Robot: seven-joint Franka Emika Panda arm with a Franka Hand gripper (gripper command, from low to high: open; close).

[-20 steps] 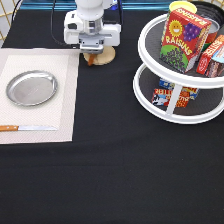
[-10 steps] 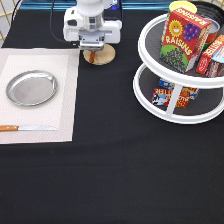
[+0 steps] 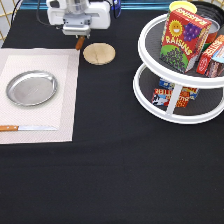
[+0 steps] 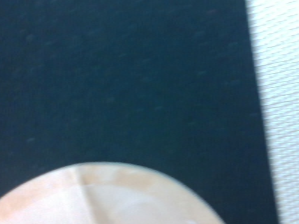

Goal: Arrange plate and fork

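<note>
The silver plate lies on the pale placemat at the exterior view's left. My gripper hangs at the exterior view's top, just above the placemat's top right corner and left of the wooden disc. It is shut on the fork, whose brown handle sticks down below the fingers; the tines are hidden. The wrist view shows black cloth, an edge of the wooden disc and the placemat.
A knife with an orange-brown handle lies on the placemat below the plate. A white two-tier turntable with a raisin box and other packages stands at the exterior view's right. The table is covered in black cloth.
My gripper has risen from the wooden disc and moved towards the exterior view's left, taking the fork with it. The disc now shows whole.
</note>
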